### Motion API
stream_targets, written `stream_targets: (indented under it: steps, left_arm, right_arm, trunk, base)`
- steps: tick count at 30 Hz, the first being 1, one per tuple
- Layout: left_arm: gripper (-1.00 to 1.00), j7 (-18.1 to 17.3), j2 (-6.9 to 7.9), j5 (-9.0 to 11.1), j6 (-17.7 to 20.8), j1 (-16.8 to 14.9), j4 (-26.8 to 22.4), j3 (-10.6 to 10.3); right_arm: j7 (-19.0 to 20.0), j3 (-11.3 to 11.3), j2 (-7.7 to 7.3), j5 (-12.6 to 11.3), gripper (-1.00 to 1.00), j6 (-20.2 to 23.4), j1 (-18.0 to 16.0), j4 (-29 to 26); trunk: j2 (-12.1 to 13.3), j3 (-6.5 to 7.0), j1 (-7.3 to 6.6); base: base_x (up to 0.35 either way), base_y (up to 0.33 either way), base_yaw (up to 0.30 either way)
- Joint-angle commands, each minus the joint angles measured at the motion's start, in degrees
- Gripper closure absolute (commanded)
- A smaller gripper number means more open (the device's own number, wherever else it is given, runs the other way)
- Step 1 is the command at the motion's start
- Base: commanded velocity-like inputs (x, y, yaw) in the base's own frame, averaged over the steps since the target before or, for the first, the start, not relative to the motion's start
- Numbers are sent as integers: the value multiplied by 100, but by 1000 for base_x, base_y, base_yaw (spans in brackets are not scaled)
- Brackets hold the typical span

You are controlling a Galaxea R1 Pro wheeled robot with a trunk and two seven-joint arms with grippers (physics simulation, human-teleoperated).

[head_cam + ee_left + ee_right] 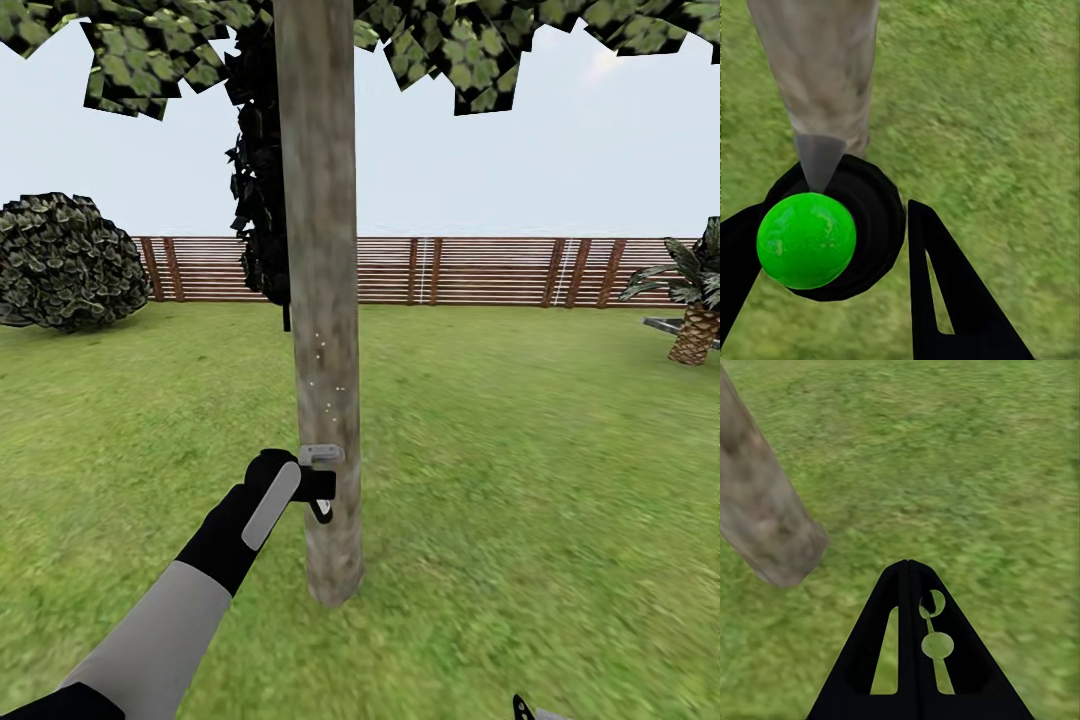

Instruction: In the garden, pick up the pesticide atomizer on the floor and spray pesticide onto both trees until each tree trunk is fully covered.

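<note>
While your left gripper [832, 247] clamps the pesticide atomizer [318, 478] at twelve o'clock in front of the tree trunk [320, 300], your right gripper [909, 566] is pressed together over grass [967, 457].

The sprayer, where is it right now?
In the head view the sprayer sits in the robot's left gripper, held in front of the lower part of the tree trunk in the middle of the lawn.
</note>
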Motion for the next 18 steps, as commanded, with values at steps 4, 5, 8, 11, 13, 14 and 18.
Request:
stream_targets:
  steps: [4, 5, 8, 11, 13, 14, 18]
  left_arm:
    - [100, 59, 1, 52, 12, -2, -3, -7]
    - [100, 64, 1, 54, 15, -2, -3, -4]
    - [100, 70, 1, 56, 36, -2, 5, 0]
    - [100, 66, 1, 58, 30, -2, 22, 1]
    - [100, 57, 1, 61, 22, -2, 29, 1]
    - [100, 56, 1, 62, 21, -2, 30, 1]
    - [100, 52, 1, 68, 17, -2, 12, 1]
  right_arm:
    - [20, -11, 4, -31, 100, -16, -1, 3]
    - [20, -11, 4, -31, 100, -16, -1, 3]
    - [20, -11, 4, -31, 100, -16, -1, 3]
    - [20, -11, 4, -31, 100, -16, -1, -1]
    - [20, -7, 4, -35, 100, -16, -1, 0]
    - [20, -6, 4, -36, 100, -16, -1, -1]
    - [20, -2, 4, -35, 100, -16, -1, 1]
  trunk:
    - [-4, -2, 2]
    - [-4, -2, 2]
    - [-4, -2, 2]
    - [-4, -2, 2]
    - [-4, -2, 2]
    - [-4, -2, 2]
    - [-4, -2, 2]
  base:
    - [2, 0, -1]
    - [0, 0, 0]
    - [0, 0, 0]
    - [8, 2, 0]
    - [144, 63, 0]
    - [203, 83, 0]
    - [221, 81, 0]
